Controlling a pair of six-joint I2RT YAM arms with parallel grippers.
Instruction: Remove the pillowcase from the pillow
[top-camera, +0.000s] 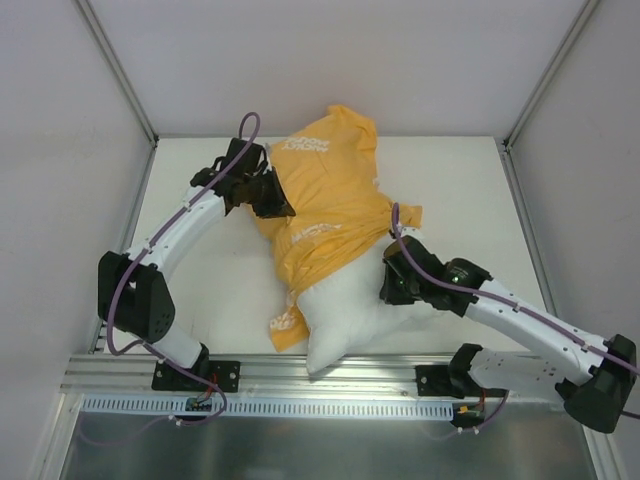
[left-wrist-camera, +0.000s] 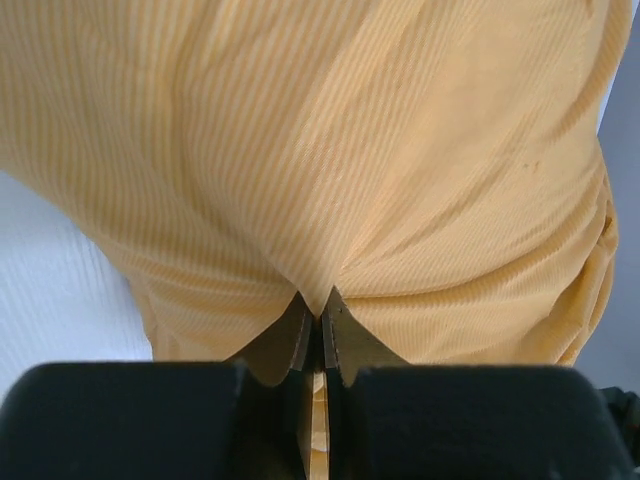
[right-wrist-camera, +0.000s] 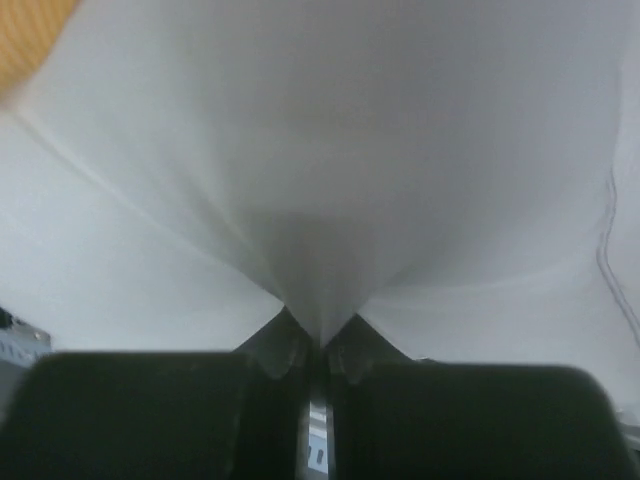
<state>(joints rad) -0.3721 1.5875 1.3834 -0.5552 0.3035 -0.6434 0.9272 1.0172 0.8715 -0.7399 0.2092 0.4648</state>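
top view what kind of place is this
Probably a lab robot cell: white table walled by plain panels on metal framing, two arms bolted to a rail at its near edge.

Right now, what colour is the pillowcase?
The pillowcase is orange with small white logos; top view shows it best.

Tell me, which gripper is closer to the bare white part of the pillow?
Right. The right gripper is pinching the bare pillow itself. The left gripper is clamped on the orange pillowcase, farther back on the table, away from the bare part.
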